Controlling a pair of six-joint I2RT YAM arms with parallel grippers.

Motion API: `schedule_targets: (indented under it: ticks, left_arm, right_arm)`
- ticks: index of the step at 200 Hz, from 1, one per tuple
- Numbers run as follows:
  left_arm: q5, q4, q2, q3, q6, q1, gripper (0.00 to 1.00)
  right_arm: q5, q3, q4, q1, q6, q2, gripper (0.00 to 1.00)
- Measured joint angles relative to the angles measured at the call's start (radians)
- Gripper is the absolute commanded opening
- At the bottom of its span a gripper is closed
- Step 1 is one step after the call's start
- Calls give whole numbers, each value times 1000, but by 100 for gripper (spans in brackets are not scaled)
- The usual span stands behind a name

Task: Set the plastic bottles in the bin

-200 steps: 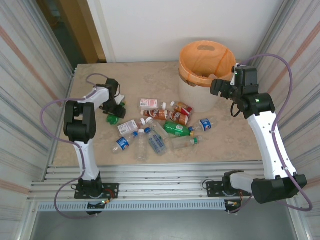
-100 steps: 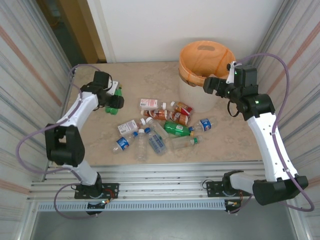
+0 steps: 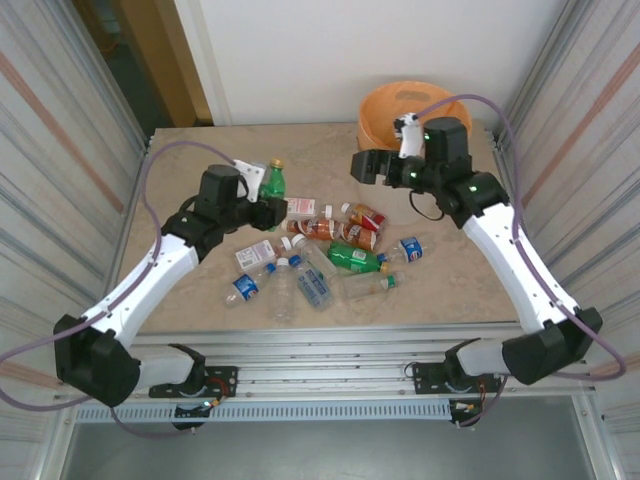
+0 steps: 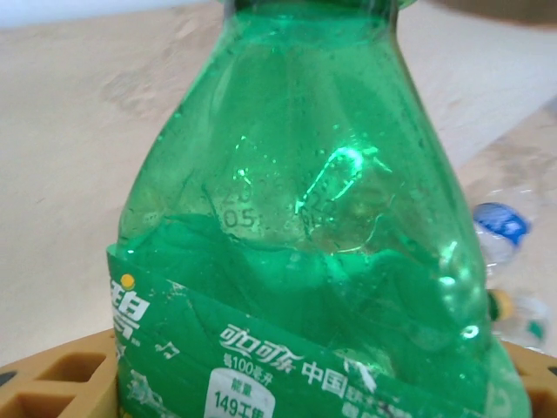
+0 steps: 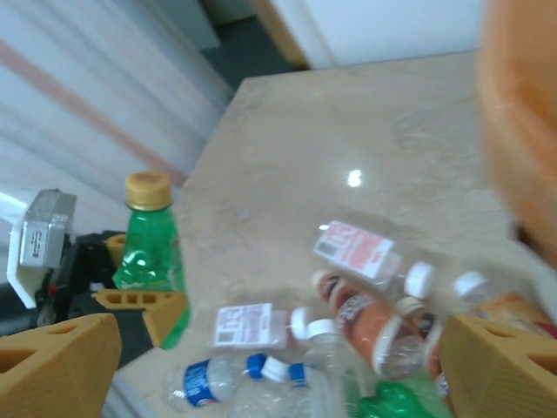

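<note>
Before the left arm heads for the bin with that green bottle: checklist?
1. Green bottle clamped upright in left claw: ok.
2. Right claw open, empty: ok.
3. Route to bin free: not ok, right arm likely in the way.
4. Room inside bin: ok, what shows of it looks empty.
5. Table cleared: not ok, bottle pile on it.

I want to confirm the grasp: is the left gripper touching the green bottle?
Touching. In the left wrist view the green bottle sits clamped between the fingers of the left gripper. The top view shows it held upright at the gripper's tip.
</note>
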State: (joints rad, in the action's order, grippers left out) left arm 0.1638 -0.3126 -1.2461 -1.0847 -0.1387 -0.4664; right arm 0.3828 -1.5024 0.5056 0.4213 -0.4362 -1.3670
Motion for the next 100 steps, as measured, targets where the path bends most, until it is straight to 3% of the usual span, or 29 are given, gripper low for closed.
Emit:
schedule_targets:
  ticks: [51, 100]
  left_arm:
    - [5, 117, 24, 29, -47, -137, 41]
    - [0, 165, 24, 29, -63, -197, 41]
  right_arm:
    - [65, -109, -32, 120, -5, -130, 76]
    - [66, -177, -31, 182, 3, -210, 63]
